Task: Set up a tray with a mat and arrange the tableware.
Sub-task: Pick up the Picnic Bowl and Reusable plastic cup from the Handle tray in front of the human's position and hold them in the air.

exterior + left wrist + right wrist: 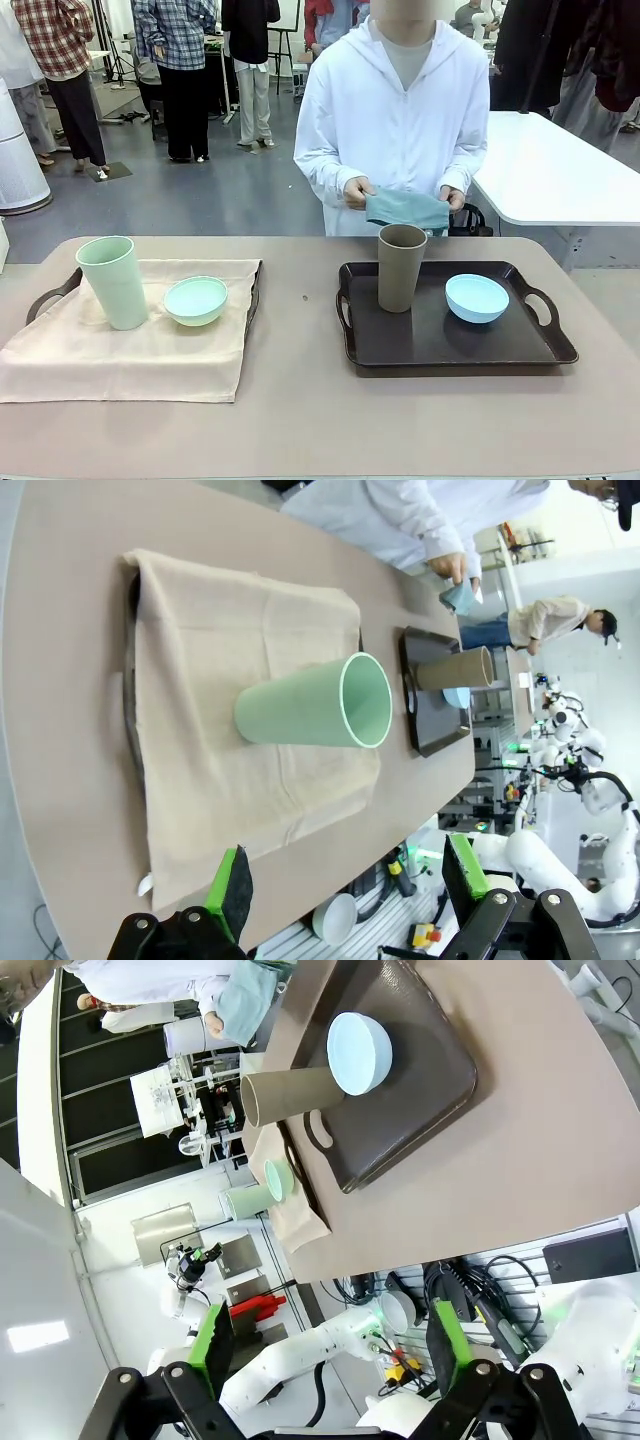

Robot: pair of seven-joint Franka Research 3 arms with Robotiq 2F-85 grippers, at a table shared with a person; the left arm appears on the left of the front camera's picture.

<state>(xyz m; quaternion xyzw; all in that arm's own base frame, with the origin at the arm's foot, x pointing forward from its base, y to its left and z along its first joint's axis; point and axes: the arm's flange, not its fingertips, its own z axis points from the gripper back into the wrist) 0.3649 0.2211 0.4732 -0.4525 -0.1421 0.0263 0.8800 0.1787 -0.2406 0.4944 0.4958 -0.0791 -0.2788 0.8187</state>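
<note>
While left gripper (347, 865) and right gripper (328, 1322) gape wide: green tumbler (310, 702) on mat (220, 630) ahead of left; brown tumbler (290, 1095), blue bowl (360, 1052) on tray (425, 1090) ahead of right.

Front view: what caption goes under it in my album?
Mint tumbler and mint bowl on a beige mat; brown tumbler and blue bowl on a bare tray; person holding a teal cloth.

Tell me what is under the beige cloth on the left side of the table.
A dark tray: one handle and a strip of rim poke out from under the beige cloth. The tray's floor is covered, so anything lying on it cannot be seen.
</note>
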